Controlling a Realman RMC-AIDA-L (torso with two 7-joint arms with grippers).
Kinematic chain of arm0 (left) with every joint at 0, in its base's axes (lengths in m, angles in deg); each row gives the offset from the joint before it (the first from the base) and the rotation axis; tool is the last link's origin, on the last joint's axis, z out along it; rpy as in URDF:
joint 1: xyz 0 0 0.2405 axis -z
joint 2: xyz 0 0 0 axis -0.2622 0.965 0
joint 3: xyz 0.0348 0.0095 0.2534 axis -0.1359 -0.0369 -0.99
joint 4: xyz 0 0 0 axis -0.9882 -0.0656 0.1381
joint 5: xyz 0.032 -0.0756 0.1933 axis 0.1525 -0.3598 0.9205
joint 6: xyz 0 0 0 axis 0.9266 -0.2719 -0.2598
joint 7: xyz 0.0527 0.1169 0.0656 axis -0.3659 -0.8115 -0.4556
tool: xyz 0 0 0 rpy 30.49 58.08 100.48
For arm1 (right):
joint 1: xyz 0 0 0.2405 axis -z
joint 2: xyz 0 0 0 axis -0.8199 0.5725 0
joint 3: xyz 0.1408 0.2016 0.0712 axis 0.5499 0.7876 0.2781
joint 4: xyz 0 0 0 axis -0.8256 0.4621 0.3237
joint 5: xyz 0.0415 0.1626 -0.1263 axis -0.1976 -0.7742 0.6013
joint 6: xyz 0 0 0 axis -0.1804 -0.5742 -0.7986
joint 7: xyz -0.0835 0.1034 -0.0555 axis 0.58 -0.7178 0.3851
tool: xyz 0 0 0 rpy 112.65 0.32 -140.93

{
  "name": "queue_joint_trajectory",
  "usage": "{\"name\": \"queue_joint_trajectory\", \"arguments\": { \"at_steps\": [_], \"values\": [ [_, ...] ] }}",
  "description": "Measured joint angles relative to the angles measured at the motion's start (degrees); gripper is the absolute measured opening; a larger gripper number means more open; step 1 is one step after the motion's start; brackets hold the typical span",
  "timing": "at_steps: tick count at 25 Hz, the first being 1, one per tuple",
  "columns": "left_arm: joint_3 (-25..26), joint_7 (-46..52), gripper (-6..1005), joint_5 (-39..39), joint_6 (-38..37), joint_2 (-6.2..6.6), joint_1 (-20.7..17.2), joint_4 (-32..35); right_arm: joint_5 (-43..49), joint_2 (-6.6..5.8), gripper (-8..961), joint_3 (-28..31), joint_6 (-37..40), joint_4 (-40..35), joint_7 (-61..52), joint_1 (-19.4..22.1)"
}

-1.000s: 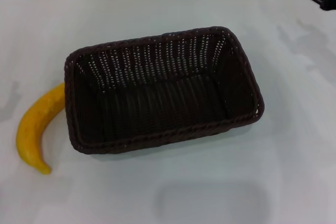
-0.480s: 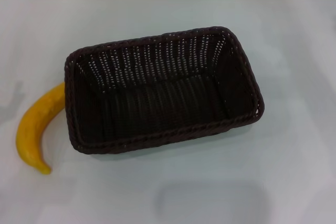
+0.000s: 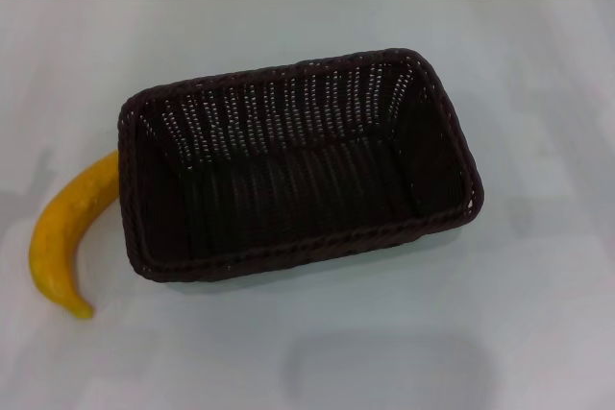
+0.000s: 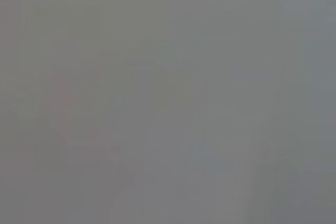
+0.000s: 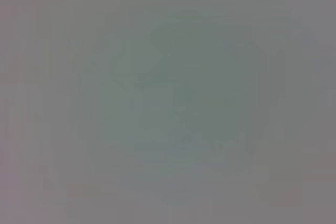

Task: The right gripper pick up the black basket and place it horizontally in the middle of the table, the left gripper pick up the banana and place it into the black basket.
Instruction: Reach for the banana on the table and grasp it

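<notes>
The black basket point(image 3: 298, 165) lies lengthwise across the middle of the white table point(image 3: 538, 314), open side up and with nothing inside. A yellow banana point(image 3: 65, 237) rests on the table at the basket's left end, its upper end touching the basket wall and its yellow tip pointing toward the front. Neither gripper shows in the head view. Both wrist views show only a plain grey field.
Bare table surface surrounds the basket on the right, front and back. The table's far edge runs along the top of the head view.
The right gripper, seen at the top right corner one second ago, has left the head view. Basket and banana have not moved.
</notes>
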State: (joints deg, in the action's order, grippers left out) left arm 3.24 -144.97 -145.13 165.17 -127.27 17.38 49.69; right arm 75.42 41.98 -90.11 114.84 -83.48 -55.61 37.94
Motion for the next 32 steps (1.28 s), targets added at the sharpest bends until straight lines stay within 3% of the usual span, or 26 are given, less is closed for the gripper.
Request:
{"name": "queue_joint_trajectory", "arguments": {
  "at_steps": [5, 10, 21, 24, 27, 32],
  "values": [
    [0.0, 0.6, 862, 0.9, -1.7, 0.04, 0.1, 0.9, 0.1, -0.09, 560, -1.9, 0.7, 1.1, 0.0, 0.0],
    [0.0, 5.0, 861, 5.7, -8.7, 0.17, -0.9, 6.0, 0.1, -0.15, 560, -3.9, 0.8, 1.5, -0.2, 0.2],
    [0.0, 20.2, 861, 25.3, -32.5, 0.0, -9.1, 32.7, 0.1, -0.37, 560, -6.6, 0.2, 1.6, -1.0, -0.1],
    [0.0, 30.0, 861, 35.2, -38.1, 0.13, -10.2, 39.9, 0.1, -0.46, 560, -7.3, 0.2, 1.4, -1.9, -0.2],
    [0.0, 44.4, 862, 50.6, -43.5, 0.12, -10.7, 46.7, 0.2, -0.51, 559, -8.0, 0.1, 1.1, -2.3, -0.1],
    [0.3, 71.2, 862, 76.1, -44.6, 0.15, -10.8, 55.8, 0.2, -0.64, 559, -8.3, 0.1, 0.9, -2.8, -0.3]
  ]
}}
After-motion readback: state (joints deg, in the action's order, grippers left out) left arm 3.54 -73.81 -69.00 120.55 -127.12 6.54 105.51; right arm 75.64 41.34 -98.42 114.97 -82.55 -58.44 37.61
